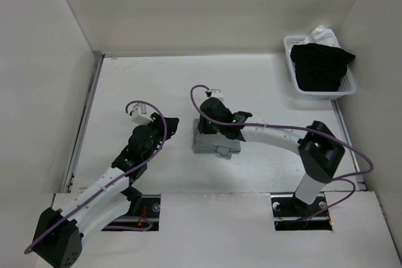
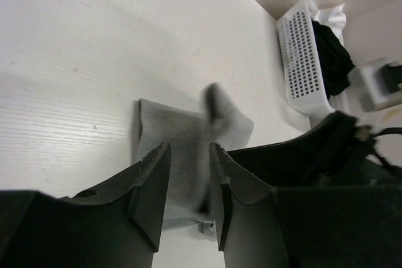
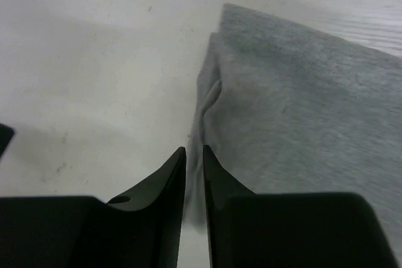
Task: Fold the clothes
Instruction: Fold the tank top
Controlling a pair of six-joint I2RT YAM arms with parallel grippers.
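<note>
Right gripper [image 3: 194,152], bottom centre of the right wrist view: stands parted by a narrow slit, released rather than clenched. Shows a strip of grey cloth inside that slit; cannot tell whether the pads touch it.

Just beyond the tips, the grey top [image 3: 301,111]: fills the right half of that view and reaches up to the upper middle. Lies flat in folded layers, its left edge running down the frame straight into the slit, with one small pucker just above the tips.

Left gripper [image 2: 188,149], bottom centre of the left wrist view: stands open with a clear gap and grasps nothing. Points at the same top, which lies past the tips in the middle of the frame and shows through the gap, its left edge just left of the left fingertip.

From the top camera: puts the top as a small folded rectangle at the centre of the frame, on the white table [image 1: 264,86]. Has the right gripper over its upper part and the left gripper to the left of it, apart from the cloth.

Further out, upper right of that frame, well apart from both claws — a white basket [image 1: 291,61] holding a black garment [image 1: 320,67] and a white cloth [image 1: 321,31].
</note>
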